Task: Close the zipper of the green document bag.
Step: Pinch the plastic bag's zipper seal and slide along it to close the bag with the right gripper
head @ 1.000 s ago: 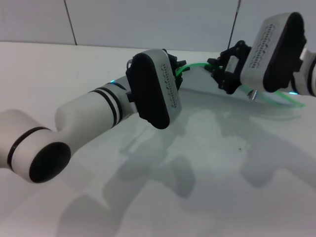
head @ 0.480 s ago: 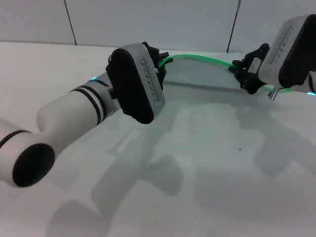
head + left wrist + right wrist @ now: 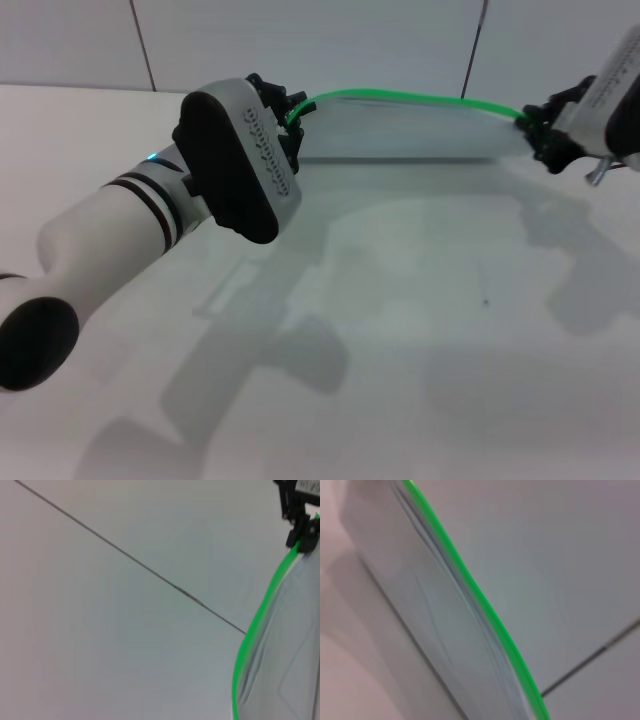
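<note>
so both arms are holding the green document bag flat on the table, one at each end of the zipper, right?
Not flat. In the head view the green document bag is held up off the table, green zipper edge uppermost and bowed. The rest stands: the left gripper is at one end of the zipper, the right gripper at the other.

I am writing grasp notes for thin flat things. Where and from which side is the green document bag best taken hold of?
Judging by its pose, grip the green document bag at the two ends of its bright green zip strip, from outside each end. That stiff edge is uppermost; the left gripper and right gripper sit there.
</note>
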Robot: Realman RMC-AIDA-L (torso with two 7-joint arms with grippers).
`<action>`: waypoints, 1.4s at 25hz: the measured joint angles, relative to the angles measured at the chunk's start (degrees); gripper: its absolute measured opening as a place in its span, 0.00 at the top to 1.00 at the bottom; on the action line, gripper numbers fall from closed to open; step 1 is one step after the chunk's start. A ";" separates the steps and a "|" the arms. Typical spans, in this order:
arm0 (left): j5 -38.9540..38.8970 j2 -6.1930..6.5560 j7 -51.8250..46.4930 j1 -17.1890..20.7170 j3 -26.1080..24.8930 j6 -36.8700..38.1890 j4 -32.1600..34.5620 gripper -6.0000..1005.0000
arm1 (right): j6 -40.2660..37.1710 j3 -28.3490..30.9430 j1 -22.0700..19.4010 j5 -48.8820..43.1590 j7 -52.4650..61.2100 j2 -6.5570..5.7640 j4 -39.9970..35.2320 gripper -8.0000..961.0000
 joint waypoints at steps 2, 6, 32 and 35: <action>0.00 -0.01 0.09 0.34 -0.30 0.00 0.42 0.94 | -0.01 1.52 0.00 -0.77 -0.01 0.05 0.30 0.91; 0.00 -0.04 0.61 1.28 -1.12 0.00 1.27 0.94 | -0.02 3.11 -0.01 -0.85 -0.27 0.03 0.40 0.91; -0.51 -0.23 0.26 1.30 -2.77 1.34 1.33 0.92 | -0.30 5.47 -0.98 -0.70 3.46 0.45 -1.38 0.86; -1.49 -0.29 -0.28 1.27 -2.29 3.70 1.33 0.86 | -2.99 4.39 -2.96 0.28 3.98 0.97 -4.73 0.75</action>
